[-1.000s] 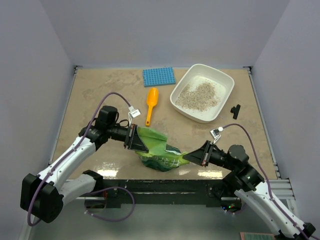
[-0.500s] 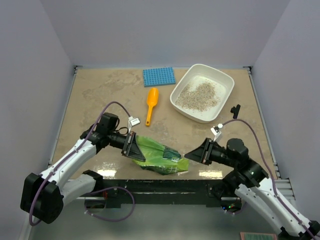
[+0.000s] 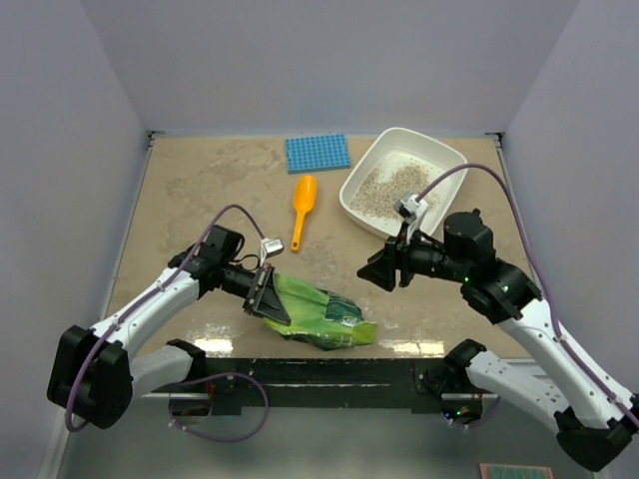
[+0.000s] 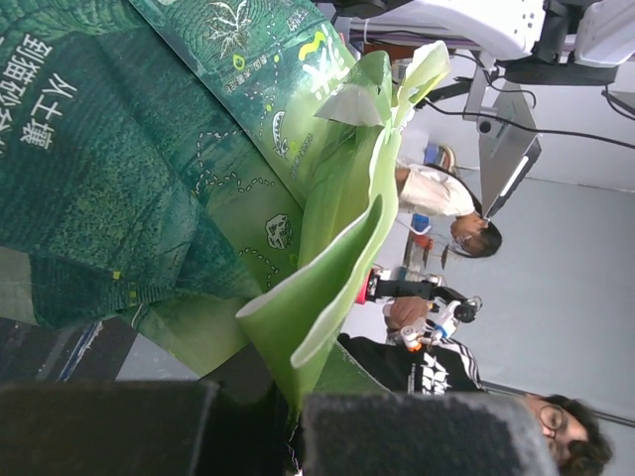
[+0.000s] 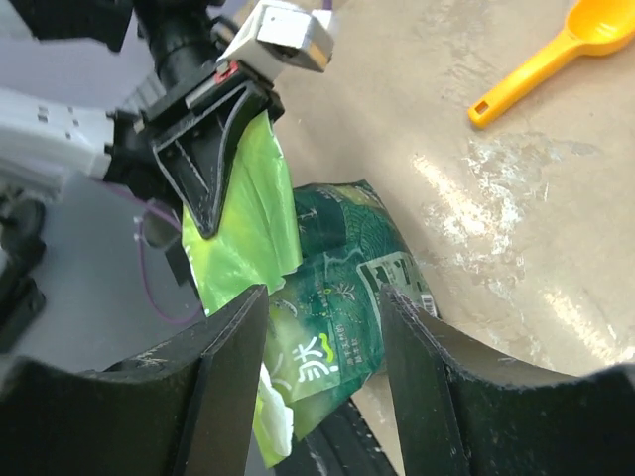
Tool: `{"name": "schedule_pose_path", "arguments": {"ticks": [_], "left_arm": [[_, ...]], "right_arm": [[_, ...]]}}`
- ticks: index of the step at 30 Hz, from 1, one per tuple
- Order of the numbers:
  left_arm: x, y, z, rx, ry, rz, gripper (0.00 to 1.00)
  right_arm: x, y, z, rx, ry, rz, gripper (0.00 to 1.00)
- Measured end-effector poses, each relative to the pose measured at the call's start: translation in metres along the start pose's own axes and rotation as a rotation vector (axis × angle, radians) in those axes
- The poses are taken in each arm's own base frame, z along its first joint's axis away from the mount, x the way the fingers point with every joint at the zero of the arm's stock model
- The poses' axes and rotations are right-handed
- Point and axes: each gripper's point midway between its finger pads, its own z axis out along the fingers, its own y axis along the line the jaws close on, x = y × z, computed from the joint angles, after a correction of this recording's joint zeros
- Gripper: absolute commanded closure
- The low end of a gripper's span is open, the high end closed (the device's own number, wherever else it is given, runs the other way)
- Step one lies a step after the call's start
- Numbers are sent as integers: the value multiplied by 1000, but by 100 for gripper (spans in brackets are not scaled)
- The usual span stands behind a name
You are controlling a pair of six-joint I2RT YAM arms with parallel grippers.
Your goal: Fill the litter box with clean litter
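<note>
The white litter box (image 3: 452,165) stands at the back right with a heap of clean litter (image 3: 392,190) in it. A green foil bag (image 3: 321,313) is near the table's front edge. My left gripper (image 3: 268,294) is shut on the bag's left end. In the left wrist view the bag's (image 4: 198,169) folded edge runs down between my left gripper's (image 4: 288,421) pads. My right gripper (image 3: 377,271) hangs open above the table, between the bag and the litter box, holding nothing. In the right wrist view the bag (image 5: 342,268) shows beyond my right gripper's (image 5: 322,307) spread fingers.
An orange scoop (image 3: 303,208) lies mid-table, also seen in the right wrist view as the scoop (image 5: 556,50). A blue studded mat (image 3: 318,153) lies at the back. My left gripper (image 5: 213,139) shows in the right wrist view. Walls close in the table on three sides.
My right gripper let go of the bag's right end, opened, and rose back toward the litter box. The bag's left end stayed up above the table, with the left gripper still on it.
</note>
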Motion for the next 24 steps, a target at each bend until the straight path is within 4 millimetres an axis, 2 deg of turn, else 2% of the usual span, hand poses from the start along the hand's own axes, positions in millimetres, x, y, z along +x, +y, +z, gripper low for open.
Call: {"name": "schedule_pose_path", "arguments": {"ticks": [3, 6, 9, 12, 14, 19, 24], "left_arm": [[-3, 0, 1, 2, 8, -18, 100], [-7, -1, 1, 3, 15, -31, 100], [-14, -2, 2, 1, 19, -36, 100], [-22, -3, 2, -2, 25, -47, 100], [-26, -3, 2, -4, 27, -52, 100], [-32, -4, 2, -6, 28, -54, 100], [-32, -4, 2, -6, 29, -53, 100]], "right_arm": [[5, 4, 9, -59, 66, -92, 46], [11, 17, 16, -130, 113, -169, 46], [24, 47, 26, -226, 177, -254, 46], [48, 80, 39, -315, 256, -334, 45], [65, 91, 50, -330, 306, -374, 45], [94, 83, 72, -238, 387, -454, 45], [99, 70, 76, -143, 409, -503, 46]]}}
